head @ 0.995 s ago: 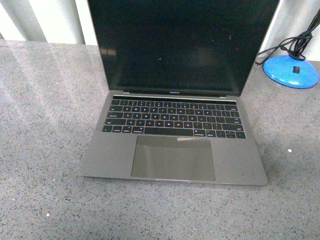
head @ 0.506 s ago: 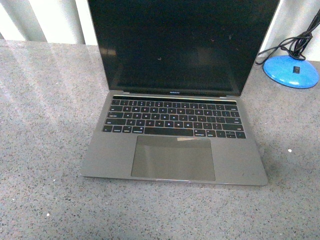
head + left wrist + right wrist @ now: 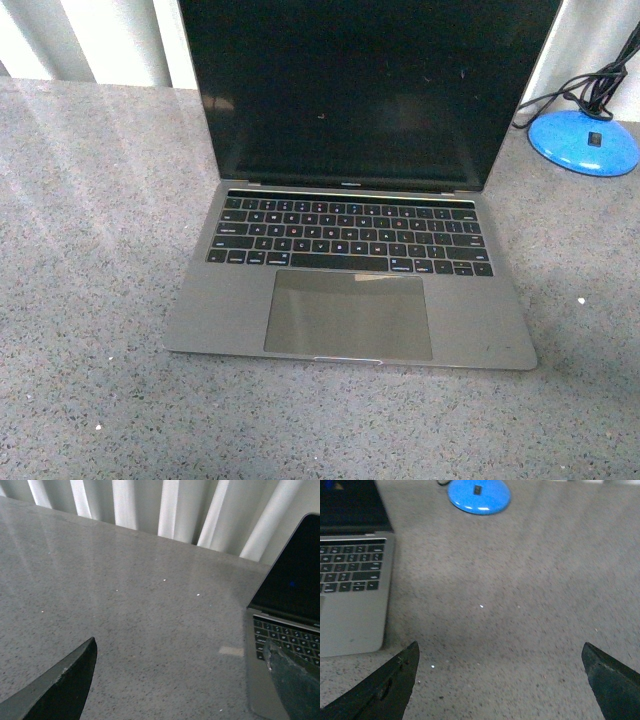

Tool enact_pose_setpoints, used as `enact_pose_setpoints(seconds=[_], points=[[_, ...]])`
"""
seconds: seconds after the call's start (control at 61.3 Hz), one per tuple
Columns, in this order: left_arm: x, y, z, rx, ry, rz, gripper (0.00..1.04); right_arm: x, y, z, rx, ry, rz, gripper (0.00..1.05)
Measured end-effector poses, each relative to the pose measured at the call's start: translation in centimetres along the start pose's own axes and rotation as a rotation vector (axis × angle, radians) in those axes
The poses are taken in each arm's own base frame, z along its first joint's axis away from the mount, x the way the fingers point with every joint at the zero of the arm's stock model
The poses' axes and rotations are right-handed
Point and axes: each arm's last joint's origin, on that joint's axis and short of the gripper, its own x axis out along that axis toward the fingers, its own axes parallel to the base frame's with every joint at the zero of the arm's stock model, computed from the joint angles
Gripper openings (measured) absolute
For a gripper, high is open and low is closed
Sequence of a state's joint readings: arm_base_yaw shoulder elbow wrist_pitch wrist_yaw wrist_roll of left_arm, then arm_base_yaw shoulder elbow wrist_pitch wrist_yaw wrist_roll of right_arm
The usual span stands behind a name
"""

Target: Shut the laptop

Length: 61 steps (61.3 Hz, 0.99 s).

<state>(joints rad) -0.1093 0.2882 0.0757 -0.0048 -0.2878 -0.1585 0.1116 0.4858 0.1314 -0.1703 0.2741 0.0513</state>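
My left jaws are spread wide with nothing between them. In the left wrist view the two dark fingers (image 3: 60, 690) hang over the bare speckled grey stone table (image 3: 90, 250), and a white ribbed wall panel (image 3: 170, 510) stands along the table's far edge. The inner finger overlaps the near left corner of the laptop in that view, though I cannot tell if it touches.

The slim space-grey metal laptop (image 3: 350, 240) sits in the middle of the table, straight ahead of me. It is open, with its base flat and its glossy black screen upright and dark. The black keys and large trackpad face up, and the front edge is nearest me. I also see it in the left wrist view (image 3: 295, 605) and the right wrist view (image 3: 350, 580).

My right jaws are released too, their fingers (image 3: 380, 690) far apart over empty-handed air above the table, just right of the laptop's right edge. Beyond them, at the far right, sits a round blue plastic base (image 3: 583, 142) with black cables coming off it, apart from the laptop.
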Motion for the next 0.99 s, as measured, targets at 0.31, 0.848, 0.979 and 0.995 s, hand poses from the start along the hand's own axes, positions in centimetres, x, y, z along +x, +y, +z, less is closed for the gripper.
enact_pose_setpoints(seconds=[0.31, 0.848, 0.979, 0.995], points=[[4.7, -3.1, 4.7, -0.023, -0.105, -0.197, 0.98, 5.8, 1.9, 6.3, -0.190, -0.076, 0.081, 0.95], [13.8, -9.7, 7.6, 0.005, -0.138, -0.335, 0.84, 15.0, 6.5, 17.4, -0.318, -0.185, 0.143, 0.82], [16.0, -11.7, 8.2, 0.019, -0.123, -0.397, 0.50, 16.3, 7.5, 19.0, -0.308, -0.176, 0.173, 0.48], [16.2, -11.9, 8.3, 0.021, -0.123, -0.400, 0.47, 16.4, 7.6, 19.1, -0.306, -0.177, 0.178, 0.44]])
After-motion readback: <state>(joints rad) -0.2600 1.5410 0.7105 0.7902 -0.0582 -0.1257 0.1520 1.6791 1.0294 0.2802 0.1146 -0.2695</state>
